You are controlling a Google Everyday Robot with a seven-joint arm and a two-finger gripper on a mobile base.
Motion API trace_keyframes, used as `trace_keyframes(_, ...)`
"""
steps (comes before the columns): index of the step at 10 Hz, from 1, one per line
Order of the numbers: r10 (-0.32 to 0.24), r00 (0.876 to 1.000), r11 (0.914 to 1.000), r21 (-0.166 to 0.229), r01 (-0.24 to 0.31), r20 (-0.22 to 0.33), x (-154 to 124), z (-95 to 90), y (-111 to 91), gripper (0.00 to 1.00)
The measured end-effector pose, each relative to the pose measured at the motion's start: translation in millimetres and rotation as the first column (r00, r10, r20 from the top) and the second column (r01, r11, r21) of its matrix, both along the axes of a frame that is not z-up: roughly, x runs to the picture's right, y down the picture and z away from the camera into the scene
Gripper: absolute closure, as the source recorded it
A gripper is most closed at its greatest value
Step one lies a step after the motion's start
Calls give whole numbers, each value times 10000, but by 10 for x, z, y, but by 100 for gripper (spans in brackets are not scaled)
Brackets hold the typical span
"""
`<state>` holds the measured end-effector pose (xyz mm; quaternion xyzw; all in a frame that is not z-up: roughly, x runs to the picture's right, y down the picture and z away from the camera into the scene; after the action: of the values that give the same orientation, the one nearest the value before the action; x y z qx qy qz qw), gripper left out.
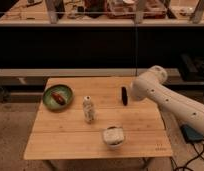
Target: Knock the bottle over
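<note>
The bottle (88, 109) is small and clear with a whitish cap and a pale label. It stands upright near the middle of the wooden table (70, 142). My white arm (165, 95) reaches in from the right over the table's right edge. Its rounded end (147, 84) is just right of a slim black oblong object (124, 95). My gripper is somewhere at that end and does not show apart from the arm. The arm's end is well to the right of the bottle and does not touch it.
A green plate (58, 97) with a reddish item lies at the table's left rear. A white bowl (113, 136) sits near the front, right of the bottle. A dark shelf unit stands behind the table. A blue object (192, 134) lies on the floor at right.
</note>
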<state>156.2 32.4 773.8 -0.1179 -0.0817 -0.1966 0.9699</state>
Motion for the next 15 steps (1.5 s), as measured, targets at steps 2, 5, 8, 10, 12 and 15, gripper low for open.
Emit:
trace_keyframes(2,-171,9953,9997,-137,185,951,-449,-43,-75,100)
trace_keyframes(5,-732,9853,9927,-839,869,1544,-870,32,74,100)
trace_keyframes(8,-1082,9797,9737,-1809,1386,1688,-971,143,384,100)
trace_keyframes(10,-1197,9725,9587,-2314,1655,1996,-989,129,541,100)
trace_keyframes(12,-1716,9587,9426,-2450,2267,2268,-1030,72,680,100)
trace_keyframes(15,-2527,9227,9172,-2316,3243,2913,-1178,-32,929,100)
